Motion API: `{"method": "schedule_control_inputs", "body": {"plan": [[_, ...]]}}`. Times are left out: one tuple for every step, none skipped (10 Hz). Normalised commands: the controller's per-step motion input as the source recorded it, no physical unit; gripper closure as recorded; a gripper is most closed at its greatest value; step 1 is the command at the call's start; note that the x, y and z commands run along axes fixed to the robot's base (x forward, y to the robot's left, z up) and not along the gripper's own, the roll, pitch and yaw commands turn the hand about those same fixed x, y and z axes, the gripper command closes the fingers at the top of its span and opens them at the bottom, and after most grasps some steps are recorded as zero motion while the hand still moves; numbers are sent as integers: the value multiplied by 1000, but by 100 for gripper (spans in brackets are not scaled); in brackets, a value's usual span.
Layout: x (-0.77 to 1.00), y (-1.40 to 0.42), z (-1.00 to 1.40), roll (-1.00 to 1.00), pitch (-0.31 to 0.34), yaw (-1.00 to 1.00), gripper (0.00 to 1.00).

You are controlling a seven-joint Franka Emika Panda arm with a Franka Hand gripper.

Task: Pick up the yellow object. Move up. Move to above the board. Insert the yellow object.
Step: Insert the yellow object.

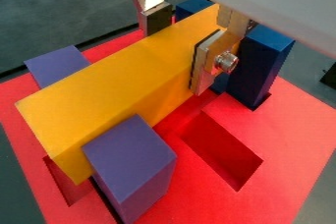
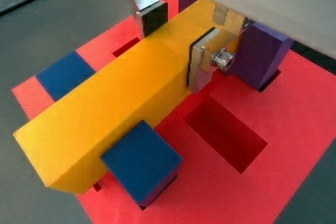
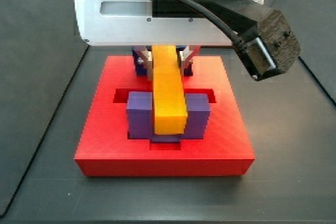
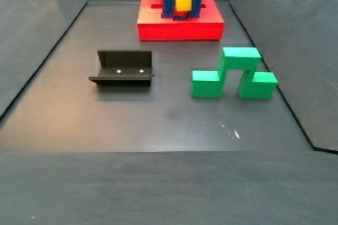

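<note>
Wrist views: gripper (image 1: 178,43) with jaws clenched across the width of the yellow bar (image 1: 112,95), near mid-length; the bar runs out from the jaws between post pairs on the red board (image 1: 282,130). One open slot (image 1: 217,149) lies beside the jaws. Bar looks rigid, smooth, probably light; a grip nearer one end would tilt more. Side views: one bar, one board (image 3: 164,154), four posts. On the bench (image 4: 158,120): one fixture (image 4: 123,69), one green block (image 4: 235,75), well apart from the jaws.
</note>
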Motion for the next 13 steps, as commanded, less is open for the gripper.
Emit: {"method": "schedule_control_inputs", "body": {"plan": [[0, 0, -200, -84, -130, 0, 100], [6, -3, -317, -56, -147, 0, 100], [66, -46, -369, -16, -136, 0, 100], [46, -31, -351, 0, -101, 0, 100], [3, -9, -274, 0, -59, 0, 100], [29, -94, -177, 0, -10, 0, 100], [80, -120, -120, 0, -9, 0, 100], [117, -146, -94, 0, -6, 0, 100], [146, -83, -117, 0, -26, -23, 100], [0, 0, -143, 0, -13, -31, 100], [0, 0, -186, 0, -21, -14, 100], [63, 109, -234, 0, -34, -20, 100], [211, 203, -194, 0, -27, -157, 100]]}}
